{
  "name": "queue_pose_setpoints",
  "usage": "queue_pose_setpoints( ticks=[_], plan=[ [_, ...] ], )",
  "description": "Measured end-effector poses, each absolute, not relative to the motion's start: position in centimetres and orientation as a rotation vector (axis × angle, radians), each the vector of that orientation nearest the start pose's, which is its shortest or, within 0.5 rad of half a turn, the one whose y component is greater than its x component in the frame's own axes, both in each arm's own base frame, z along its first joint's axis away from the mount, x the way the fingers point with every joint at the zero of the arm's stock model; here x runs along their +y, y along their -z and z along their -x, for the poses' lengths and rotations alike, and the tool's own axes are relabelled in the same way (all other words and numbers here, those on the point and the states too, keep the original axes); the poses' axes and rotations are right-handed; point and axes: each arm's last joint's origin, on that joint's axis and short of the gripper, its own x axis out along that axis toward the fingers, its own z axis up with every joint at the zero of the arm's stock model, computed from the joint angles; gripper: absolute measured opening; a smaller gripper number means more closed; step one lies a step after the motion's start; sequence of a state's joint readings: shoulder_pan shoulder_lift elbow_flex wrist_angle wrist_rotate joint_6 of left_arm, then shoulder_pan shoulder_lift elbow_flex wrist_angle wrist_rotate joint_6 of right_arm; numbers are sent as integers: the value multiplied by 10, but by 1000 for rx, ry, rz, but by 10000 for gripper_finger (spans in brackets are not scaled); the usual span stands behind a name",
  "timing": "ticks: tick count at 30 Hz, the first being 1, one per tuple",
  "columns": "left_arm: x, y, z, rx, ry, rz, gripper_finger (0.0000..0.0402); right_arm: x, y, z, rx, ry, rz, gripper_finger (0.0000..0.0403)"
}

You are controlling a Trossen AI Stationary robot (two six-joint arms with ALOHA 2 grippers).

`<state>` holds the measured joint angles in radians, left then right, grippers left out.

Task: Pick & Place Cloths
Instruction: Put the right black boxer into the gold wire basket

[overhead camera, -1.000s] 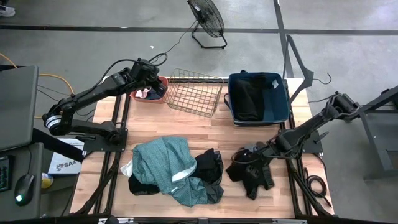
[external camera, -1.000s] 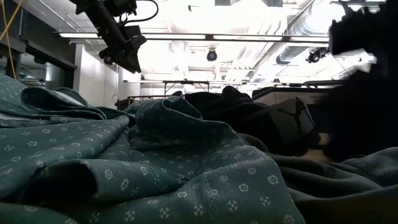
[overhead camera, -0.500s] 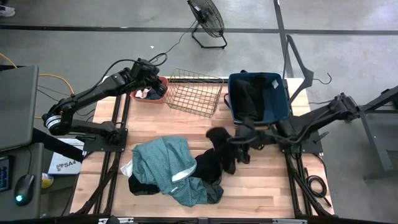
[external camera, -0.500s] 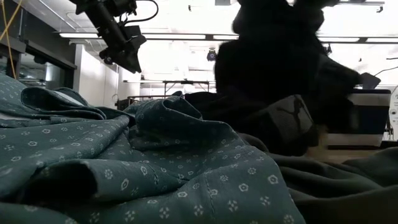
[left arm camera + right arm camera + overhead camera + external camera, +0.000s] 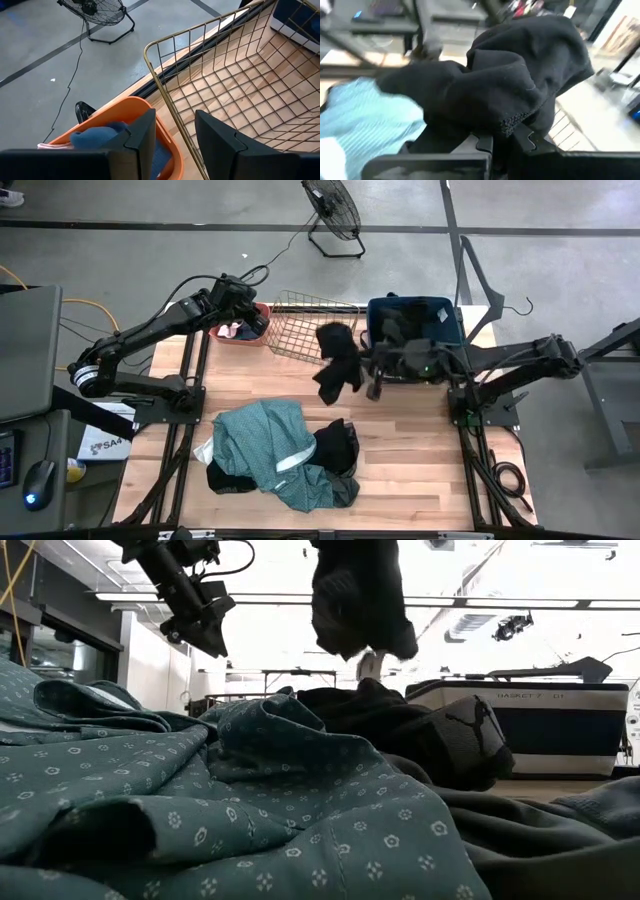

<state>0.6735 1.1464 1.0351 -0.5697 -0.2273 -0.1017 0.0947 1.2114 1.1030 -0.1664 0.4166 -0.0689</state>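
Note:
My right gripper [image 5: 372, 368] hangs over the table's far middle, shut on a black cloth [image 5: 336, 360] that dangles between the wire basket [image 5: 315, 330] and the dark blue bin [image 5: 415, 338]. In the low view this cloth [image 5: 360, 600] is high above the pile. A large teal cloth [image 5: 262, 442] and more black cloths [image 5: 338, 448] lie heaped at the table's near middle. My left gripper [image 5: 172, 135] stands open over the coral tub [image 5: 125, 112], which holds small blue and pink pieces; nothing is between its fingers. My right gripper pinches a bunched part of the black cloth [image 5: 510, 122] between its two fingers; I cannot tell how many layers. The fingers come almost level from the table's right side. The cloth drapes over and beyond the fingers, hangs slack and is clear of the table.
The dark blue bin holds another black cloth [image 5: 400, 340]. The wire basket is beside the coral tub [image 5: 240, 330] at the far edge. Bare wood [image 5: 420, 450] shows at the near right. A fan [image 5: 332, 215] and a hanger [image 5: 485, 285] are on the floor beyond.
My right gripper has risen from the table's near right and swung toward the far edge and the left, rolling as it went. The black cloth has come up off the table with it and now hangs clear beside the blue bin.

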Motion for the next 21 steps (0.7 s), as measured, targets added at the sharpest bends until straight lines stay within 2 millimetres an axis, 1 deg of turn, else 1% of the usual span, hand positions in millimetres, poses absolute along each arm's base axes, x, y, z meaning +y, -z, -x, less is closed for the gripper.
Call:
queue_pose_setpoints(
  ticks=[4,7,10,16,21],
  plan=[
    [152,-316,-180,643,-900,247,134,-6,-368,-274,169,376,135,7],
    [152,-316,-180,643,-900,247,134,-22,-367,-282,123,349,122,7],
    [152,-316,-180,643,-900,247,134,-38,-362,-291,113,307,114,7],
    [152,-316,-180,643,-900,247,134,-75,-356,-304,67,300,99,7],
    [152,-316,-180,643,-901,247,134,-102,-360,-327,97,297,88,7]
  ],
)
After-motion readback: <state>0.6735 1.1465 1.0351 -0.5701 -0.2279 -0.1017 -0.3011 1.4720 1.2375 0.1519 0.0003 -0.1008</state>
